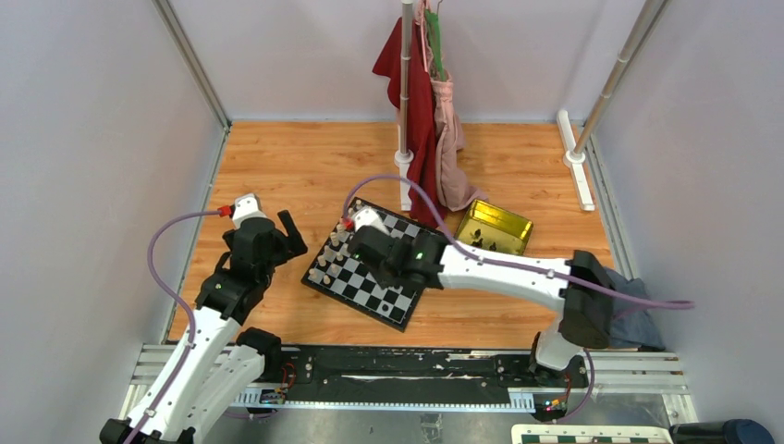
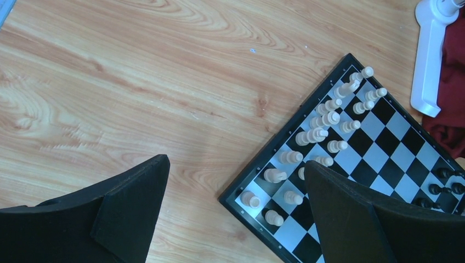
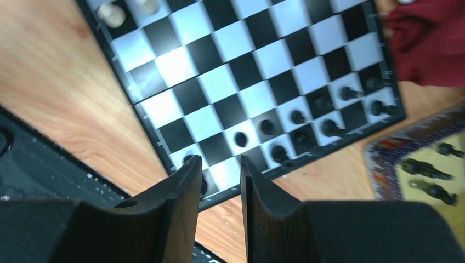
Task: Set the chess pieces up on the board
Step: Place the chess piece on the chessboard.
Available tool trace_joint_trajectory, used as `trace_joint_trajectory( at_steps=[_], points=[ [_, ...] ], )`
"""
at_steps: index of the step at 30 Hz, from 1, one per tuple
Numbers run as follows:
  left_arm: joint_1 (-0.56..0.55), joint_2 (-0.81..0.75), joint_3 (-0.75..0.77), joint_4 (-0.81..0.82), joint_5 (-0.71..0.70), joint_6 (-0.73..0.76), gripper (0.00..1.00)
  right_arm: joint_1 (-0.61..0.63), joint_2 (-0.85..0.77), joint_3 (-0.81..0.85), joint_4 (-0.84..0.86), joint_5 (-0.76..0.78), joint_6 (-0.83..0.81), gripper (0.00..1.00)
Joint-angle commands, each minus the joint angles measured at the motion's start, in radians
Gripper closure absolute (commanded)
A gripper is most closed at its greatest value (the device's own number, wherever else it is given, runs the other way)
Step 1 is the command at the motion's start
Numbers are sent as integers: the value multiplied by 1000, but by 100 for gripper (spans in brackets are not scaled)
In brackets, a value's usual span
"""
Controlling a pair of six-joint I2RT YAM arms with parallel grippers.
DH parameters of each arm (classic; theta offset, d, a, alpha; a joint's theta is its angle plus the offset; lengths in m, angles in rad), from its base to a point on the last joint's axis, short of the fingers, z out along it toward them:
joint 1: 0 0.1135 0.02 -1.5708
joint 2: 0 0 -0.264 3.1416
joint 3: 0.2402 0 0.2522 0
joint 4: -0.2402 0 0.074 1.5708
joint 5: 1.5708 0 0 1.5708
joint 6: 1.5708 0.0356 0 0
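You're working on a wood-grain tabletop (image 1: pixel 305 166) boxed in by pale grey walls. At the back stands a pole hung with red and pink cloths (image 1: pixel 427 120).

The board (image 1: pixel 370 291) lies turned at an angle in the middle of the table. Cream-white pieces (image 2: pixel 318 134) fill two rows along the side nearer your left arm. The black chess pieces (image 3: pixel 298 116) stand in two partly filled rows along the opposite side.

Just beside that black side, touching nothing on the board, sits the gold tin tray (image 1: pixel 508 222). It holds loose black pieces (image 3: pixel 419 169) lying on their sides. The right wrist view shows three of them, and the rest of the tray's floor is out of that view.

Your right gripper (image 3: pixel 220 160) hangs low over the board's corner on the black side, well back from the dark strip (image 1: pixel 407 370) at the table's near edge. Its fingers stand slightly parted with bare squares showing between them, so it grasps nothing. One black piece stands just beside a fingertip.

Your left gripper (image 2: pixel 236 164) is spread wide and holds nothing, hovering over bare wood off the board's cream-side edge.
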Motion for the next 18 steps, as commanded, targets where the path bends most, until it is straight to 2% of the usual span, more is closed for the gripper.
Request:
trace_joint_trajectory(
  at_steps=[1,9,14,18],
  points=[
    [-5,8,15,31,-1,-18,0,-127,-108,-18,-73,83,21,64],
    [-5,8,1,35,4,-31,0,-444,-270,-183,-64,86,37,61],
    [-5,14,9,33,1,-24,0,-611,-282,-254,-25,23,31,60],
    [-5,27,15,32,0,-21,0,-698,-256,-280,20,-18,25,58]
  ],
)
